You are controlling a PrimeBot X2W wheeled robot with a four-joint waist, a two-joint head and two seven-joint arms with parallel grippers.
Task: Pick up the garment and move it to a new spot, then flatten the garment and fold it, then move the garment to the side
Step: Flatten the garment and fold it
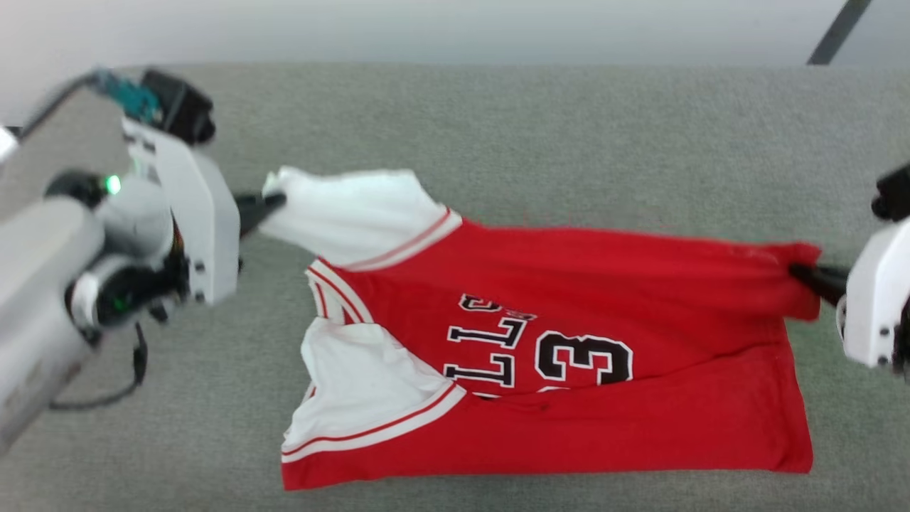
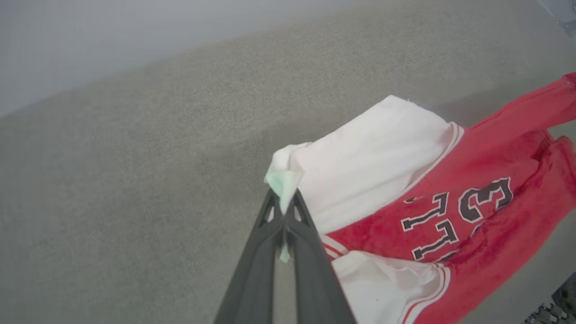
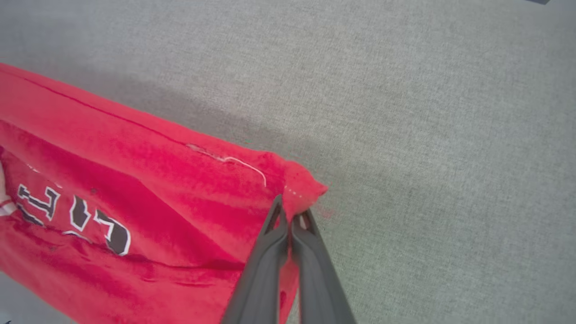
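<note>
left gripper [image 2: 284, 202] jaws pinch the limp, light jersey [image 1: 604, 270] at a sleeve tip; right gripper [image 3: 290, 209] jaws, a hem corner.

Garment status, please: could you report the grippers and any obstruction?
Left gripper shut on white sleeve. Right gripper shut on red hem corner. Garment stretched between them, partly on grey surface. No obstruction seen.

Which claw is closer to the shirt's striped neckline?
Left. The left gripper pinches the white sleeve beside the neckline; the right gripper pinches the far hem corner of the garment.
</note>
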